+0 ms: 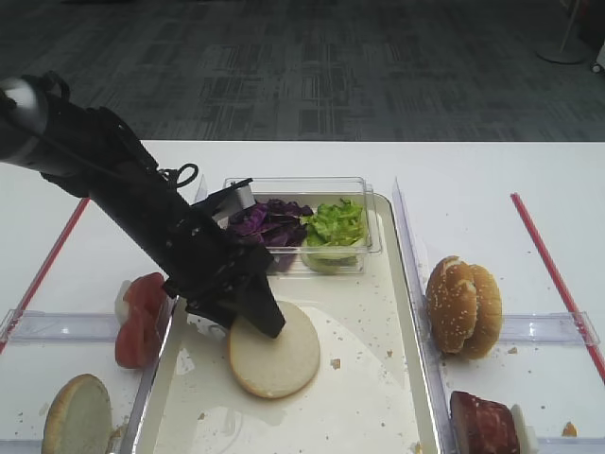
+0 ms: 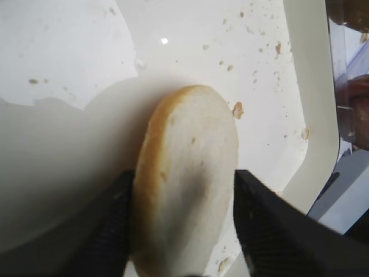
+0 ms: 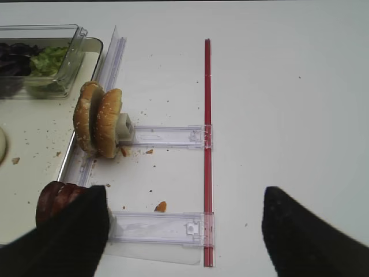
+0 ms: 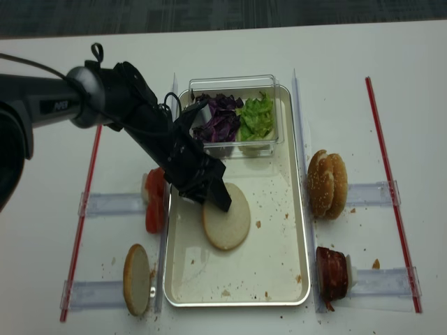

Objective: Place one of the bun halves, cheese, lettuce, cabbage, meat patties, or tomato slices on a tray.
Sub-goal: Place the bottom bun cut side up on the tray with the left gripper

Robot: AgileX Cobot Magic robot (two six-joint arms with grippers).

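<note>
Bun half (image 1: 275,350), pale cut face up, flat on the cream floor of the tray (image 1: 397,284), roughly mid-tray and toward its left side. Left gripper (image 1: 253,315) right at the bun's far edge; in the left wrist view, one black finger (image 2: 109,225) on each side of the bun half (image 2: 187,179), close against the crust on the left, a thin sliver of tray showing on the right, so jaws parted around it rather than clamped; actual contact not clear. Black arm slanting down from the upper left, across the tray's left rim.

Bare, crumb-speckled tray floor to the right of and below the bun, open as far as the right and near rims. Left rim just beside the gripper.

Clear plastic box (image 1: 369,241) at the far end of the tray, holding purple cabbage (image 1: 267,223) on the left and green lettuce (image 1: 335,223) on the right, side by side.

Outside the tray on the left: tomato slices (image 1: 139,320) upright on a clear holder, and a second plain bun half (image 1: 77,414) standing on edge nearer the front. Outside on the right: sesame buns (image 1: 463,306) on edge, with meat patties (image 1: 484,423) in front of them.

Right gripper (image 3: 184,231) over the white table (image 3: 277,104) right of the tray, black fingers spread wide, nothing between them.
</note>
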